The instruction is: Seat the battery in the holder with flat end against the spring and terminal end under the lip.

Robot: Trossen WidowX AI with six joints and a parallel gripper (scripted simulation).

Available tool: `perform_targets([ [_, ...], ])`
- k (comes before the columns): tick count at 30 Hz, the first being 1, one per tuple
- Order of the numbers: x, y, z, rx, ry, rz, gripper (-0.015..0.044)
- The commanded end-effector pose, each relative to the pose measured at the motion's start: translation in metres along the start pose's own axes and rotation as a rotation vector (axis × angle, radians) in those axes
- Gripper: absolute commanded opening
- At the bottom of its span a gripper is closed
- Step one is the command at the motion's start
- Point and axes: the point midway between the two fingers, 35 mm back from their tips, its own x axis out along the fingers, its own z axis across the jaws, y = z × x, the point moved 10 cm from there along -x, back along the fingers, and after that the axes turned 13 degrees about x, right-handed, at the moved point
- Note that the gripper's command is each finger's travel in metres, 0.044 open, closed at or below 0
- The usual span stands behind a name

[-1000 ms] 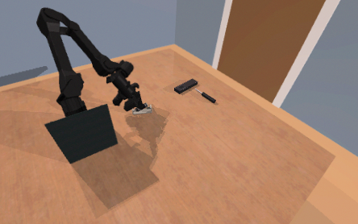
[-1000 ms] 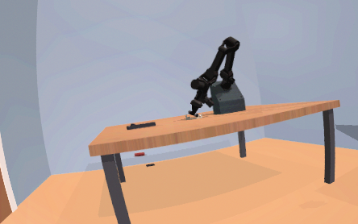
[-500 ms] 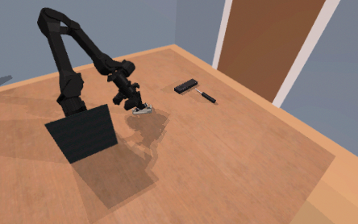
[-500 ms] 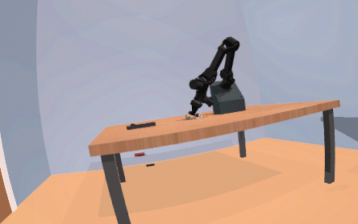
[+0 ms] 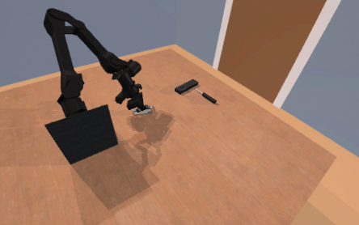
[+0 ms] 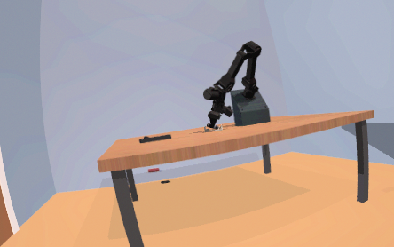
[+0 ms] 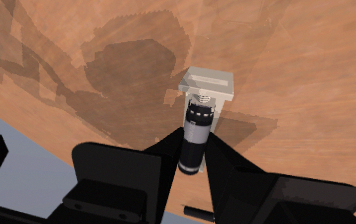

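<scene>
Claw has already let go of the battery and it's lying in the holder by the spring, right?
Not let go: in the wrist view the claw is shut on the battery, its far end at the spring of the holder.
</scene>
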Motion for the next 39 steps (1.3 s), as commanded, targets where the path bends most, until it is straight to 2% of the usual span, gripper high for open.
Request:
perform_targets([
  [1, 0.004, 0.0, 0.001, -0.01, -0.026, -0.047, 0.0063],
  [39, 0.012, 0.026, -0.013, -0.064, -0.106, -0.288, 0.0063],
])
